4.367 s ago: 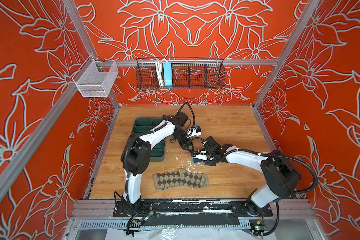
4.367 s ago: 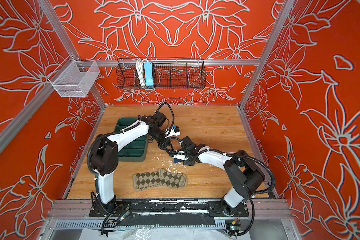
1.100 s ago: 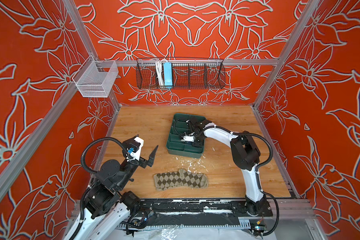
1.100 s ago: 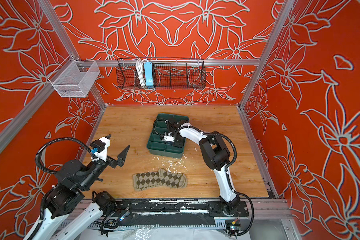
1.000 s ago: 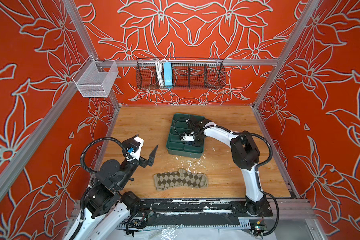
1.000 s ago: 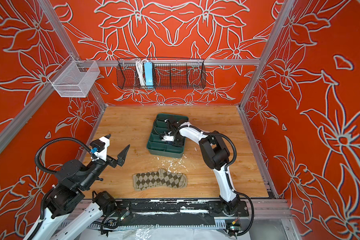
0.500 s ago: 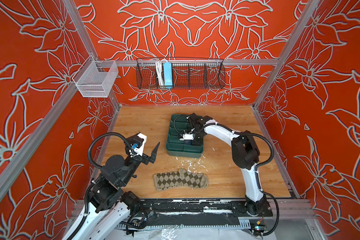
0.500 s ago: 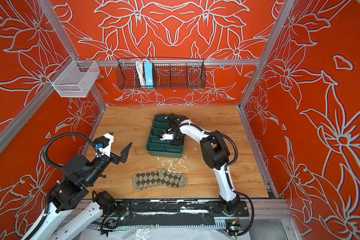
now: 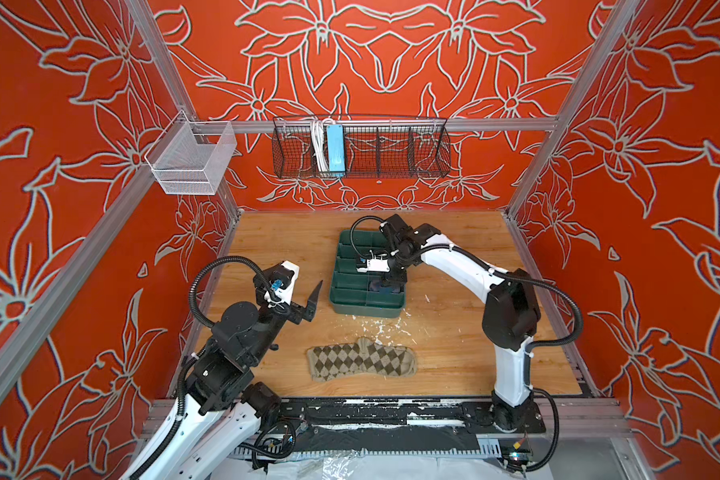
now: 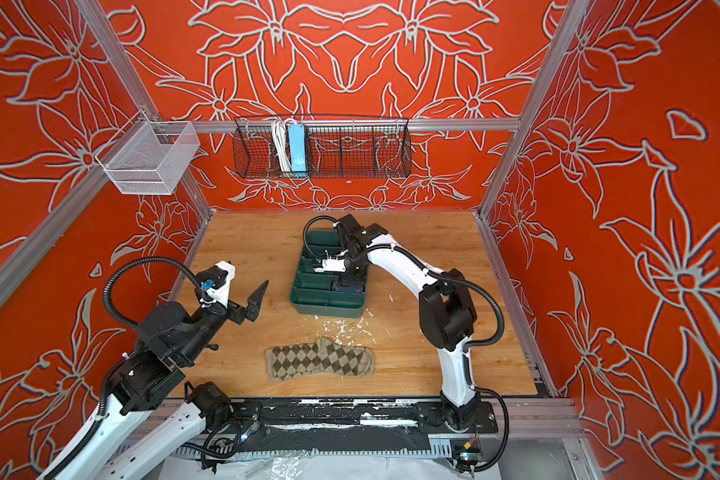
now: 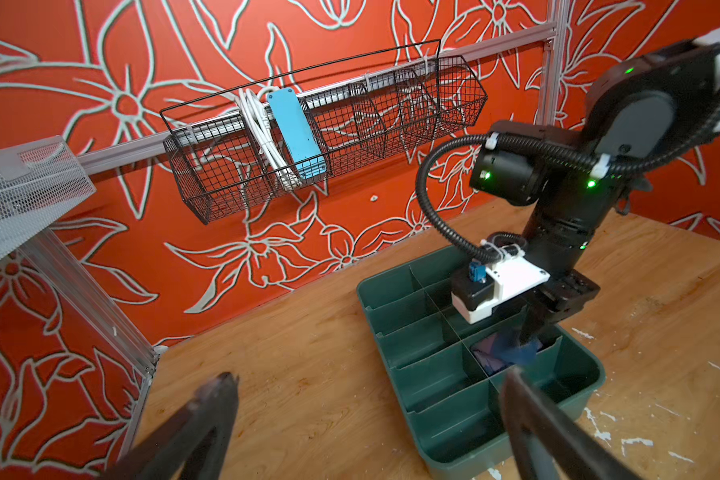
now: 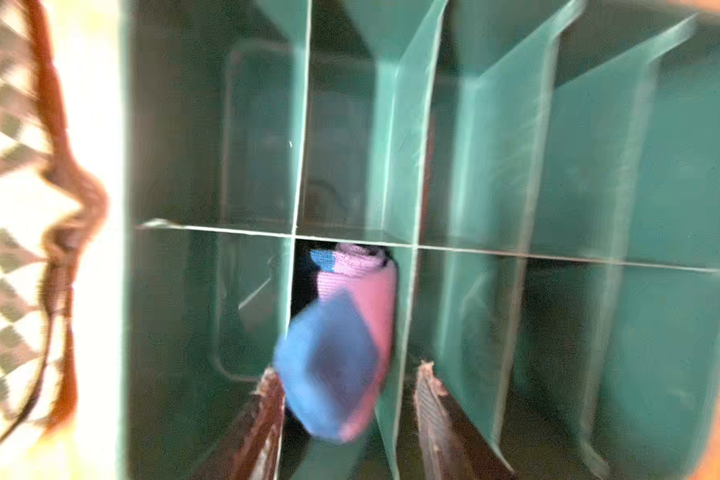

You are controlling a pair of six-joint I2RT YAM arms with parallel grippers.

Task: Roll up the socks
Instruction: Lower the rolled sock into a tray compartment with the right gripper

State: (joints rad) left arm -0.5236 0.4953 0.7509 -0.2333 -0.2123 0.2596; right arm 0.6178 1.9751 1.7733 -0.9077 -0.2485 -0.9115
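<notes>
Right claw (image 9: pixel 391 283) was down inside the green tray (image 9: pixel 366 309), over the right-hand column of compartments, second from the near end. The purple sock (image 9: pixel 383 286) sat in that compartment as a rolled bundle, navy patch up and purple fabric beside it.

In the right wrist view the right claw (image 12: pixel 346 370) had its jaws spread, one finger (image 12: pixel 267 415) on each side of the purple sock (image 12: pixel 337 332). One finger was against or just beside the bundle's edge. The other stood apart from it, with a divider wall between. The view was blurred, so I could not tell whether anything touched. The bundle was not pinched.

Left claw (image 9: pixel 312 303) hung above the tabletop (image 9: pixel 454 345) to the left of the tray, jaws spread wide and holding nothing. In its wrist view both fingers (image 11: pixel 208 411) framed bare wood and the tray's near corner (image 11: pixel 516 453). The purple sock (image 11: pixel 499 353) was visible under the right arm's wrist.

The argyle sock (image 9: pixel 362 365) lay flat and unrolled on the tabletop near the front edge, cuff left, toe right, heel bump toward the tray. It was well apart from both claws in both top views (image 10: pixel 319 363). White flecks (image 9: pixel 375 328) were scattered between it and the tray.
</notes>
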